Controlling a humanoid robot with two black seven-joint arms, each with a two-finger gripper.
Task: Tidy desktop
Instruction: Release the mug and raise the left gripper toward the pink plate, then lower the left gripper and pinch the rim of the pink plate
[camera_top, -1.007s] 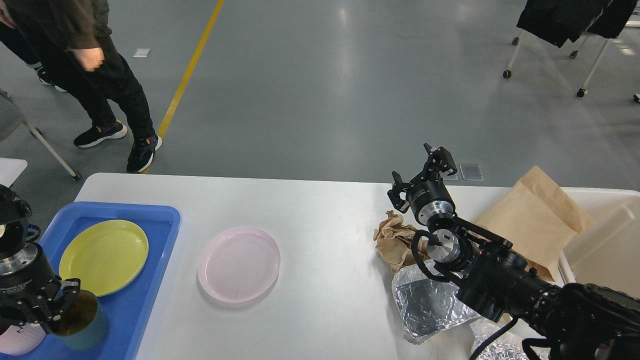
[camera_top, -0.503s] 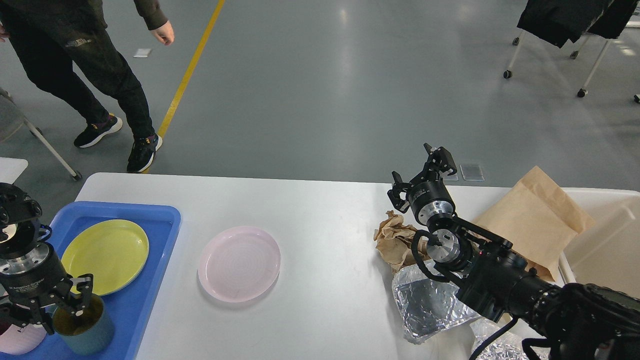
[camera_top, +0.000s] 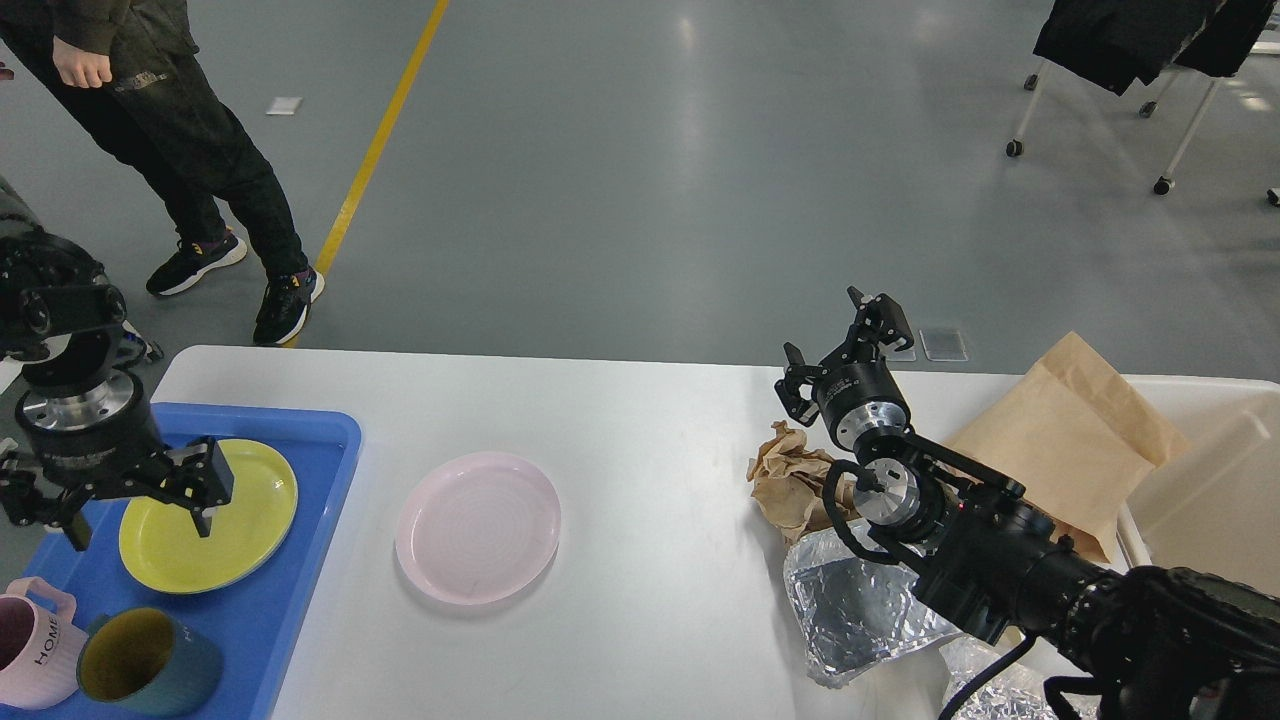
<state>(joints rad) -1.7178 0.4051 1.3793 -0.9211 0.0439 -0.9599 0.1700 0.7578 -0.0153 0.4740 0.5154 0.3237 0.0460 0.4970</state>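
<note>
The white desktop (camera_top: 650, 420) fills the lower half of the view. A pink plate (camera_top: 477, 526) lies on it left of centre. A blue tray (camera_top: 290, 590) at the left holds a yellow plate (camera_top: 240, 540), a teal cup (camera_top: 150, 660) and a pink mug (camera_top: 30, 645). My left gripper (camera_top: 135, 510) is open and empty, raised above the tray beside the yellow plate. My right gripper (camera_top: 845, 345) is open and empty, held above the desktop by crumpled brown paper (camera_top: 790, 480). Crumpled foil (camera_top: 850, 610) lies under the right arm.
A brown paper bag (camera_top: 1070, 440) leans on a cream-white bin (camera_top: 1220, 490) at the right edge. A person (camera_top: 170, 130) stands beyond the desk's far left corner. Chair legs (camera_top: 1100, 130) stand at the far right on the grey floor.
My left gripper has let go of the teal cup, which now stands in the tray, and has risen and moved back, open. The right arm has not moved. The person has shifted.
</note>
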